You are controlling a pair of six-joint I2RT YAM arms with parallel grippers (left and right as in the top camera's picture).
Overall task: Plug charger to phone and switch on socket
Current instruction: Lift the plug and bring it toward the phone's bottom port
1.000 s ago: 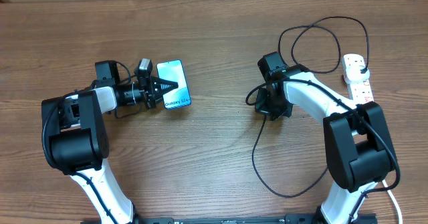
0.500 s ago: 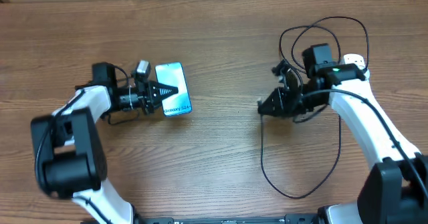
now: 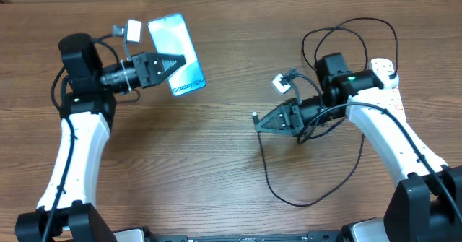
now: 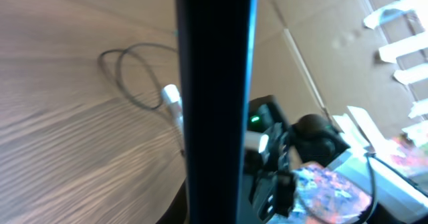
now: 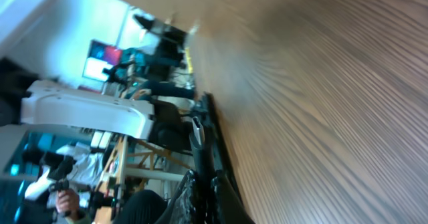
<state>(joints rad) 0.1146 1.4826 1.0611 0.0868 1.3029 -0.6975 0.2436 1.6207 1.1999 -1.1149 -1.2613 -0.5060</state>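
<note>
While our left tool [image 3: 167, 63] clamps the small rectangular smartphone with the blue-teal screen [image 3: 170, 34] above the wooden worktop [image 3: 216, 177] and our right tool [image 3: 261, 121] pinches the tip of the long thin black charger cable [image 3: 263, 159], well apart, we judge plugging is underway and needs tip-to-port alignment next.

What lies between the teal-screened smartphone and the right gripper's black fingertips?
Only bare wooden tabletop, seen overhead, separates the teal-screened smartphone from the right gripper holding the thin black cable.

The brown wooden table [image 3: 231, 162] shows matt, streaky grain. The teal-screened rectangular phone [image 3: 177, 43] looks glossy and smooth. The thin black cable [image 3: 262, 162] seems matt; the white power strip [image 3: 392, 90], smooth plastic.
</note>
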